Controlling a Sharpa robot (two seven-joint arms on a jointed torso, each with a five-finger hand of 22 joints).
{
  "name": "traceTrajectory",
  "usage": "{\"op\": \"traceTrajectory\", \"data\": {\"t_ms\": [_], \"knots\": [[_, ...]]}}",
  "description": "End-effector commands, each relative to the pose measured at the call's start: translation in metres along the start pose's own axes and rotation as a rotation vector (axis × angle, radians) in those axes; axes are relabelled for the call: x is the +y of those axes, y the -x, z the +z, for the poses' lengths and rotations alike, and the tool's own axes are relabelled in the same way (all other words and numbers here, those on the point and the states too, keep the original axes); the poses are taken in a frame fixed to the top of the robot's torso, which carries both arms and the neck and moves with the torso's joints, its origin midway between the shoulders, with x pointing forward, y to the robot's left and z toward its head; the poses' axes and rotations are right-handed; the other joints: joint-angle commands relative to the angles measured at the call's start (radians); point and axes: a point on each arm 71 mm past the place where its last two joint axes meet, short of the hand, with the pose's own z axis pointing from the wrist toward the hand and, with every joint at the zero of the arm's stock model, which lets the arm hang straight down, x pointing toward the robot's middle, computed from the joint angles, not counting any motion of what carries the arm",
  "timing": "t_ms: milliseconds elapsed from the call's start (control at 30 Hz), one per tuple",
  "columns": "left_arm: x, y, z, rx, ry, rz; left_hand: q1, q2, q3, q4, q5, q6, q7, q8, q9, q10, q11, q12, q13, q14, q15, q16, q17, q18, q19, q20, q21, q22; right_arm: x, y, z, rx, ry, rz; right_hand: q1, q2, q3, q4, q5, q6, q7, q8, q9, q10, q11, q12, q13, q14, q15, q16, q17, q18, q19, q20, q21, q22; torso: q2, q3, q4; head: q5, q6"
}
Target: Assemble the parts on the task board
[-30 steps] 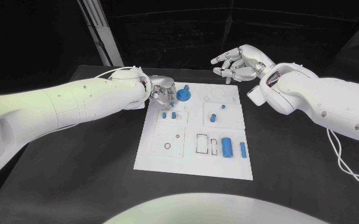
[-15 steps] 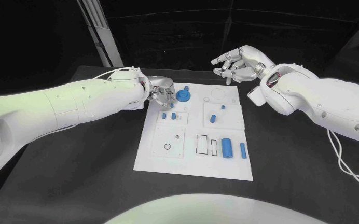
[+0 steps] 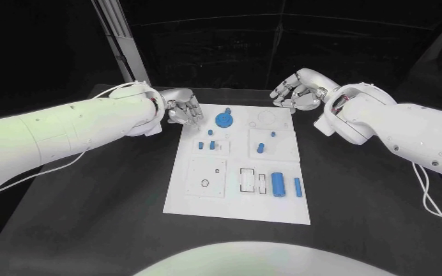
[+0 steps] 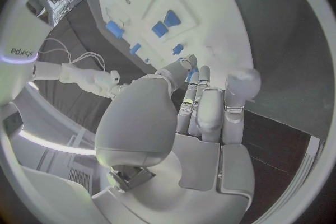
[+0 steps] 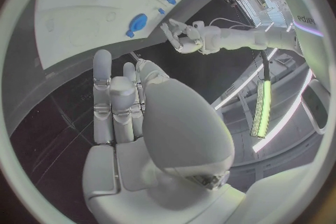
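White rectangular task board [image 3: 241, 190]: centred on black worktop [image 3: 110, 218]. Small blue parts [image 3: 277, 181] sit on it. Left silver hand [image 3: 185, 111]: by the board's far left corner, fingers apart, holding nothing. Right silver hand [image 3: 296, 92]: beyond the far right corner, fingers loosely apart, holding nothing.

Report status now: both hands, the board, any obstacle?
Left hand open, at task board's far left corner. Right hand open, beyond its far edge. Blue parts untouched. No obstacle.
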Motion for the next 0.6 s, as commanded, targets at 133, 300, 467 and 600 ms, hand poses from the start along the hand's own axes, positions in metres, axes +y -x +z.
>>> {"op": "traceTrajectory", "data": {"t_ms": [133,300,467,600], "knots": [[-0.005,0.019,-0.013,-0.213,-0.193,-0.636,-0.011,0.008,-0.004,0.006,-0.003,0.024,0.000,0.012,0.002,-0.004,0.003,0.016,0.005,-0.086,0.003,-0.090,-0.166,0.039,-0.105,0.010,-0.182,-0.159,-0.002,-0.019,-0.005,0.089,-0.014,-0.364,-0.006,-0.014,0.040,-0.020,-0.041,0.019,-0.001,-0.003,-0.009,0.035,0.003,-0.102,-0.082,0.024,0.001,0.046,0.037,0.006,-0.005,-0.001,0.031,0.023,0.002,-0.0028,0.0005,-0.042,0.008],[-0.011,0.017,-0.018,-0.268,-0.262,-0.941,-0.019,0.024,-0.018,0.016,-0.004,0.037,-0.002,0.021,0.003,0.004,-0.001,0.038,0.011,-0.144,0.003,-0.151,-0.273,0.043,-0.137,0.010,-0.220,-0.182,-0.002,-0.029,-0.008,0.096,-0.012,-0.470,-0.029,-0.021,0.055,-0.018,-0.090,0.002,0.006,-0.020,-0.014,0.020,0.016,-0.168,-0.129,0.026,0.010,0.066,0.052,0.004,-0.009,0.007,0.042,0.031,0.001,-0.0038,0.0018,-0.073,0.013],[-0.016,0.012,-0.022,-0.281,-0.295,-1.054,-0.021,0.030,-0.024,0.018,-0.004,0.041,-0.004,0.026,0.003,0.006,-0.003,0.048,0.013,-0.157,0.002,-0.162,-0.295,0.043,-0.142,0.010,-0.230,-0.188,-0.001,-0.036,-0.009,0.105,-0.011,-0.515,-0.037,-0.029,0.065,-0.018,-0.105,-0.010,0.010,-0.032,-0.015,0.011,0.022,-0.203,-0.158,0.031,0.014,0.090,0.072,0.006,-0.008,0.011,0.048,0.034,0.000,-0.0035,0.0011,-0.084,0.016],[-0.019,0.010,-0.024,-0.283,-0.309,-1.097,-0.020,0.032,-0.026,0.018,-0.004,0.042,-0.005,0.027,0.004,0.006,-0.004,0.051,0.014,-0.162,0.001,-0.167,-0.305,0.043,-0.144,0.009,-0.233,-0.190,0.002,-0.043,-0.009,0.125,-0.005,-0.538,-0.039,-0.035,0.072,-0.022,-0.112,-0.016,0.010,-0.038,-0.015,0.009,0.024,-0.224,-0.178,0.033,0.016,0.105,0.084,0.006,-0.009,0.011,0.052,0.037,0.001,-0.0015,-0.0004,-0.084,0.018]]}}
